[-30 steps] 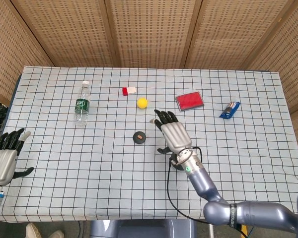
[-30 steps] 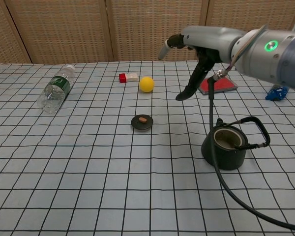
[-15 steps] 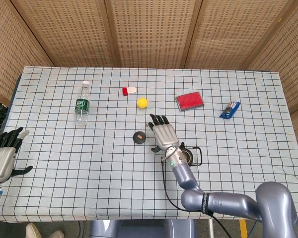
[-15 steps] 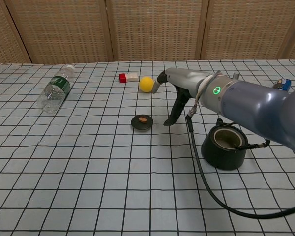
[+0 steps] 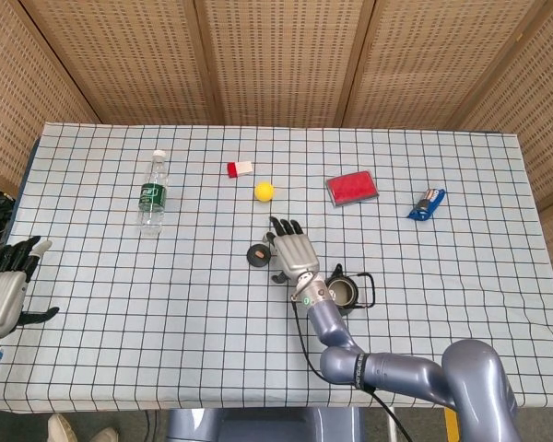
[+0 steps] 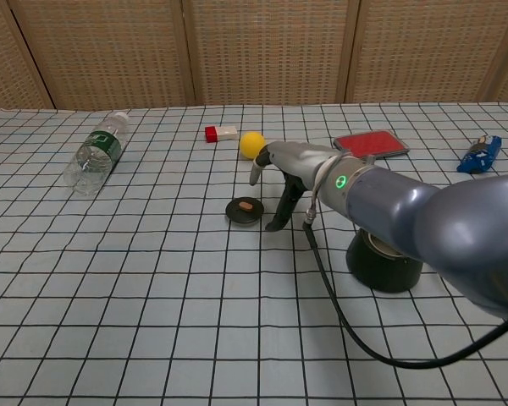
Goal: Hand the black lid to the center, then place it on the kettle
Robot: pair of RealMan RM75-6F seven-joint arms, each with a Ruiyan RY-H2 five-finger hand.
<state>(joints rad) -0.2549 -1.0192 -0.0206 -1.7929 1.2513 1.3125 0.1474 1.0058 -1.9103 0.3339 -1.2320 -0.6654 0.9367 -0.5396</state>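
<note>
The black lid point(image 5: 256, 254) point(image 6: 245, 210), round with a brown knob, lies flat on the checked cloth near the table's middle. My right hand point(image 5: 292, 252) point(image 6: 284, 173) hovers just right of it, fingers spread and empty, the thumb pointing down toward the cloth beside the lid. The black kettle point(image 5: 343, 293) point(image 6: 385, 260) stands open-topped to the right of the hand, partly hidden by my forearm in the chest view. My left hand point(image 5: 5, 291) is at the table's left edge, fingers apart and holding nothing.
A water bottle point(image 5: 151, 193) point(image 6: 95, 153) lies at the left. A red-and-white block point(image 5: 239, 168), a yellow ball point(image 5: 264, 191) point(image 6: 252, 144), a red pad point(image 5: 351, 188) and a blue packet point(image 5: 427, 203) sit along the far side. A black cable trails from my right wrist.
My right hand has moved left and down, from above the kettle to just beside the lid. The lid and kettle stayed put. The left hand barely shifted.
</note>
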